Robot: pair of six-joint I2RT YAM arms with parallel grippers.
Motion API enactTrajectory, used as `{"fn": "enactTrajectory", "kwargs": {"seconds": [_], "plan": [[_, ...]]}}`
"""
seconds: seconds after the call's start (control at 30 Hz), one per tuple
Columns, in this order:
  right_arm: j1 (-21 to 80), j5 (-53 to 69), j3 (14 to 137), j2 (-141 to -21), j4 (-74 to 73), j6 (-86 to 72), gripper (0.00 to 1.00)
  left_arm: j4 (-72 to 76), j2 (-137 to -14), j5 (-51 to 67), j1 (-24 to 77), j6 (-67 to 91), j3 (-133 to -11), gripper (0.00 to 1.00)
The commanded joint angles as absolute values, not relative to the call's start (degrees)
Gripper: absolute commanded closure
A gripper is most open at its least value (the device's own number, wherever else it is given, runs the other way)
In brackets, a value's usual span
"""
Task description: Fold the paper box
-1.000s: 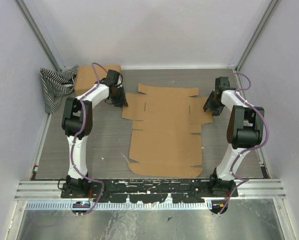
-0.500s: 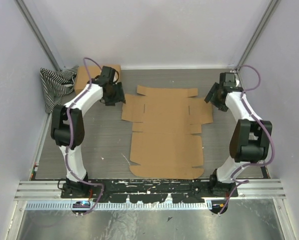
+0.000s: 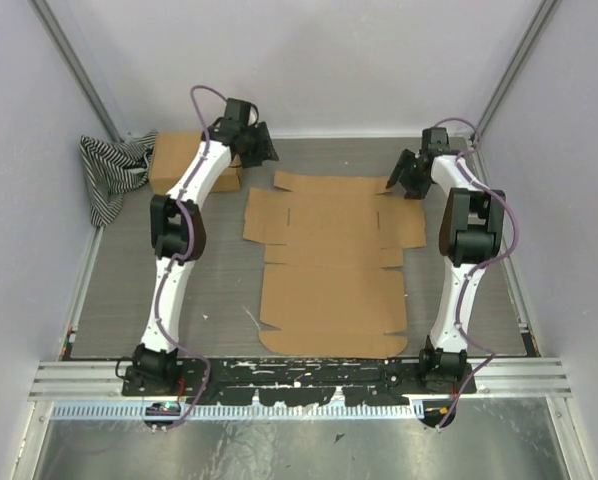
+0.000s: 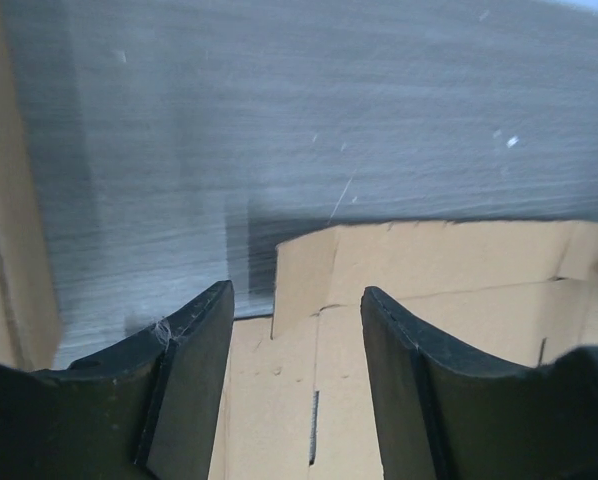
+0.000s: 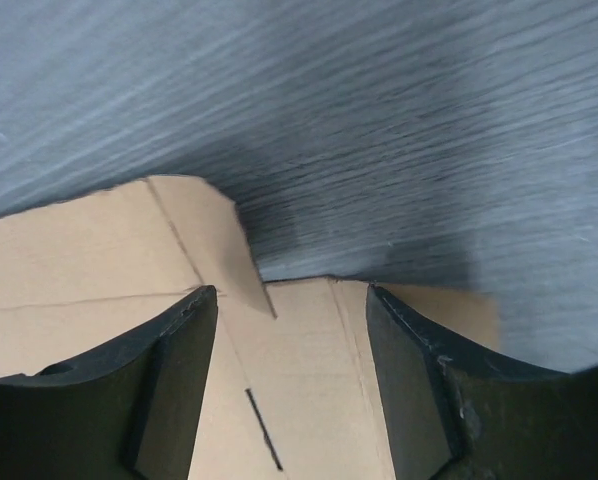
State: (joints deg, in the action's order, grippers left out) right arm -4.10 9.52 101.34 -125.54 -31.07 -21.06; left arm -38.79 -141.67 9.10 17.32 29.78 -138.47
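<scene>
The paper box (image 3: 329, 262) is a flat, unfolded brown cardboard blank lying in the middle of the grey table. My left gripper (image 3: 262, 148) hovers off the blank's far left corner, open and holding nothing. In the left wrist view the gripper (image 4: 294, 295) has its black fingers (image 4: 194, 385) apart, with the blank's corner flap (image 4: 429, 265) and a slit below them. My right gripper (image 3: 406, 180) is at the far right corner, also open and empty. The right wrist view has that gripper (image 5: 289, 292) above the cardboard (image 5: 79, 260).
A closed brown carton (image 3: 179, 162) and a striped cloth (image 3: 109, 172) sit at the back left, close to my left arm. Grey walls enclose the table on three sides. A metal rail (image 3: 299, 375) runs along the near edge by the arm bases.
Both arms have swung from the blank's side flaps toward the back wall. Both grippers have opened wider than they were a second ago. The blank still lies flat.
</scene>
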Motion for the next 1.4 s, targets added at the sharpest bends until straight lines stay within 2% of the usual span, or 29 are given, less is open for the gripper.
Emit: {"fn": "enactTrajectory", "kwargs": {"seconds": [0.0,0.17,0.4,0.8,1.37], "plan": [[-3.5,14.4,105.3,-126.3,-29.8,-20.1,0.34,-41.5,-144.4,11.5,18.7,31.3,-138.1,0.4],[-2.8,14.9,105.2,-127.5,-28.3,-19.7,0.36,-40.7,-144.5,11.4,19.1,31.2,-135.9,0.41],[-0.8,14.4,108.0,-129.3,-28.9,-18.8,0.47,-40.9,-144.4,11.3,19.1,30.5,-134.8,0.41],[3.3,11.1,110.0,-127.2,-29.7,-17.5,0.48,-40.0,-144.4,12.4,19.7,30.5,-134.7,0.43],[7.2,10.7,112.4,-135.8,-30.2,-18.9,0.47,-39.9,-145.6,12.9,20.0,30.1,-134.1,0.43]]}}
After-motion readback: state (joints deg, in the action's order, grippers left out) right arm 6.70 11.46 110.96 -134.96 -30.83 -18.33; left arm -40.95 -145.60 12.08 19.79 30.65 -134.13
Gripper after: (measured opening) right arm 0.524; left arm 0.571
